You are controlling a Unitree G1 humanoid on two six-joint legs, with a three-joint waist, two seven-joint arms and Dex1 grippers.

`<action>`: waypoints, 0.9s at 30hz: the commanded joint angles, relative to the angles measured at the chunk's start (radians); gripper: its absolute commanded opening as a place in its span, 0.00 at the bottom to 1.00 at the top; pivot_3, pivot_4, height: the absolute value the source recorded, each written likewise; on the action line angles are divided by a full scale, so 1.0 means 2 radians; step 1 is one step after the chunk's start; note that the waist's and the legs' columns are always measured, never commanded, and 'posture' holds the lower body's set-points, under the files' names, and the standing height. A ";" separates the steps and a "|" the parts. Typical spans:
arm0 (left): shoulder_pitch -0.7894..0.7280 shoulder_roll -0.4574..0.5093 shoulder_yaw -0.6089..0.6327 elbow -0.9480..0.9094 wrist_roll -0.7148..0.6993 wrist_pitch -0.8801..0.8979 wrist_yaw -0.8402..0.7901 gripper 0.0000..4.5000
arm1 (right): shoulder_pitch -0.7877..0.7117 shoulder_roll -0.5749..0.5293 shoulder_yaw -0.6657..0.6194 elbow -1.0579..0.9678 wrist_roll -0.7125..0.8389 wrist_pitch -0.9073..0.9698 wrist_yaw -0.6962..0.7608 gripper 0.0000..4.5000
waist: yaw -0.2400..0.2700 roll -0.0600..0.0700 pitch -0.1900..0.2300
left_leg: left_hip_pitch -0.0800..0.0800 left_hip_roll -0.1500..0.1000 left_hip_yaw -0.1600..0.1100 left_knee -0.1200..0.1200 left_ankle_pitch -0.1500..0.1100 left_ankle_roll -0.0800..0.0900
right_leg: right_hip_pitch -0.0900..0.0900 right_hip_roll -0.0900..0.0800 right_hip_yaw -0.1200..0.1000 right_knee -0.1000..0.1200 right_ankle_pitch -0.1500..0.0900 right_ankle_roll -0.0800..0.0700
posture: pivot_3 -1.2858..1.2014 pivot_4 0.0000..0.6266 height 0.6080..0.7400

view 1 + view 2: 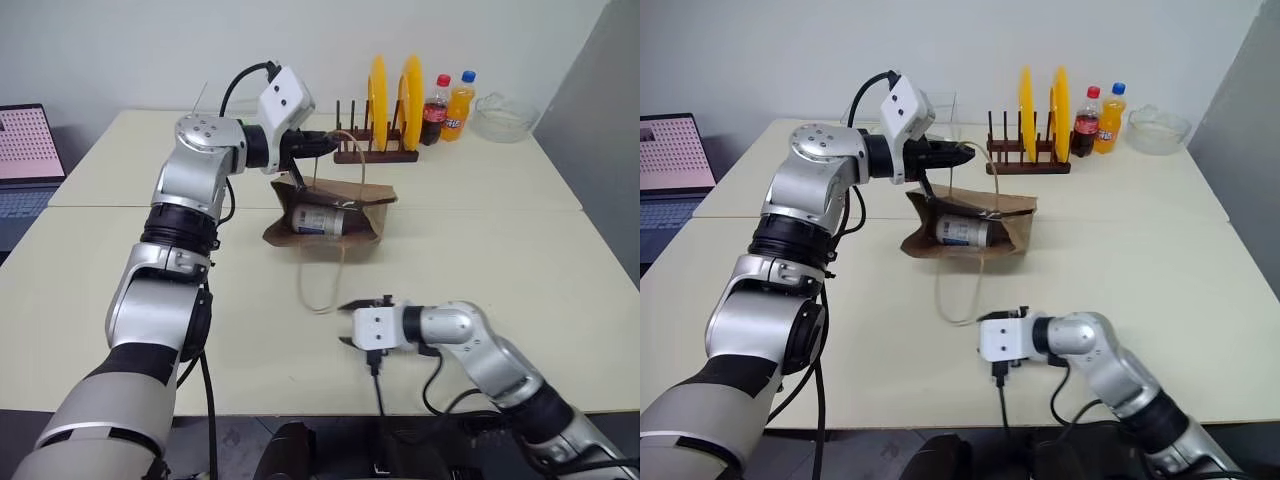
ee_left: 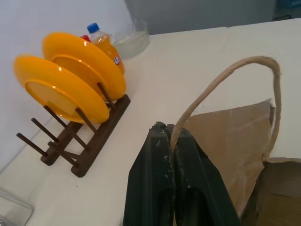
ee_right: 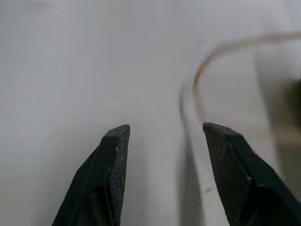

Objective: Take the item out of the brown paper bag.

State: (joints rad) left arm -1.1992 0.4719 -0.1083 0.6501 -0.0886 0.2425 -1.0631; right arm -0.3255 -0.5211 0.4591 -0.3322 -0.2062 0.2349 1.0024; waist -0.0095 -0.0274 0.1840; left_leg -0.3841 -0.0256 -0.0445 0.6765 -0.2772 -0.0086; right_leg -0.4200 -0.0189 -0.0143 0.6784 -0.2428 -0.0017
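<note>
Right gripper nearest the robot, low over the bare table; fingers spread apart, nothing between them. The end of the slack cord handle lies on the table just ahead of it.

Mid-table: brown paper bag on its side, mouth facing the robot and propped open. The item, a white tub with blue print, lies inside the bag near the mouth, still within the paper.

Left gripper above the bag's rear edge, fingers pressed together on the other cord handle, which arches up from the bag; the bag's upper flap is lifted by it.

Behind: wooden plate rack with two yellow plates, then a cola bottle, an orange soda bottle and a glass bowl. Laptop at the far left edge.
</note>
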 commanded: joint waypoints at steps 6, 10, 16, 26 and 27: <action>-0.004 0.012 0.039 -0.074 -0.056 0.095 -0.010 0.00 | -0.064 0.008 -0.139 -0.140 0.200 0.209 0.005 0.55 | -0.004 0.000 0.000 | 0.000 0.000 -0.001 0.000 0.000 0.000 | 0.000 0.000 -0.001 0.000 0.000 0.000 | 0.52 0.24 1.00; -0.013 0.013 0.062 -0.089 -0.092 0.149 -0.009 0.00 | -0.138 0.061 -0.105 -0.081 0.169 0.210 -0.062 0.55 | -0.008 0.000 0.000 | 0.001 0.001 -0.001 0.000 0.000 0.000 | 0.000 0.000 -0.001 0.001 0.000 0.000 | 0.52 0.24 1.00; -0.022 0.015 0.092 -0.112 -0.142 0.220 -0.002 0.00 | -0.223 0.113 -0.028 0.046 0.097 0.163 -0.122 0.55 | -0.010 0.000 0.000 | 0.000 0.000 -0.001 0.000 0.000 0.000 | -0.001 0.000 0.000 0.001 0.001 -0.002 | 0.52 0.24 1.00; -0.002 0.029 0.096 -0.151 -0.170 0.248 0.000 0.00 | -0.290 0.146 0.025 0.237 0.016 0.071 -0.156 0.99 | -0.010 0.000 0.000 | -0.001 0.000 -0.001 0.000 0.001 -0.002 | -0.002 0.000 0.000 0.000 0.002 -0.003 | 0.52 0.24 1.00; 0.001 0.029 0.096 -0.155 -0.172 0.249 0.000 0.00 | -0.298 0.146 0.032 0.259 0.005 0.058 -0.156 0.99 | -0.011 0.000 0.000 | -0.001 0.000 -0.001 0.000 0.001 -0.002 | -0.002 0.000 0.000 0.001 0.002 -0.003 | 0.52 0.24 1.00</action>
State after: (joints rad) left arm -1.1832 0.5169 0.0568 0.3930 -0.3991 0.7395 -1.0593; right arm -0.8803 -0.2317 0.5132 0.1545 -0.1585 0.4076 0.6992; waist -0.0306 -0.0275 0.1848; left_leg -0.3868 -0.0260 -0.0459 0.6765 -0.2754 -0.0118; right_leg -0.4238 -0.0196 -0.0145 0.6799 -0.2395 -0.0073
